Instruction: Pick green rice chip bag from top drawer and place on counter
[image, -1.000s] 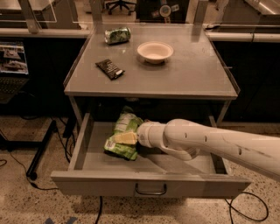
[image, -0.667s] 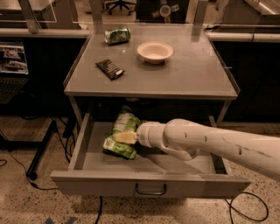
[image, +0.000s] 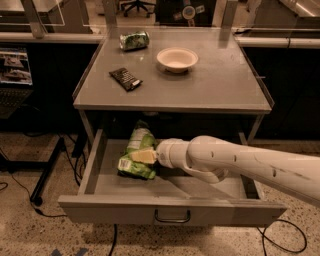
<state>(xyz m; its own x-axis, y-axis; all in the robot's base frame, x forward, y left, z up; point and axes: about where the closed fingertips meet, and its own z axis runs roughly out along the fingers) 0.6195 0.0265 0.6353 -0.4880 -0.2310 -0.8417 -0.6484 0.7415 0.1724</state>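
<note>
Fingers of the gripper pinch wrinkly green rice chip bag in drawer.

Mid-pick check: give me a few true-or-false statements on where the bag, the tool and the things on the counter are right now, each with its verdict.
1. The green rice chip bag lies inside the open top drawer. True.
2. The tool hovers over the counter beside the bowl. False: it is down in the drawer, right at the bag.
3. The dark wrapper sits inside the bowl. False: it lies flat on the counter, apart from the bowl and to its left in the picture.
4. A green can lies on its side near the counter's far edge. True.
</note>
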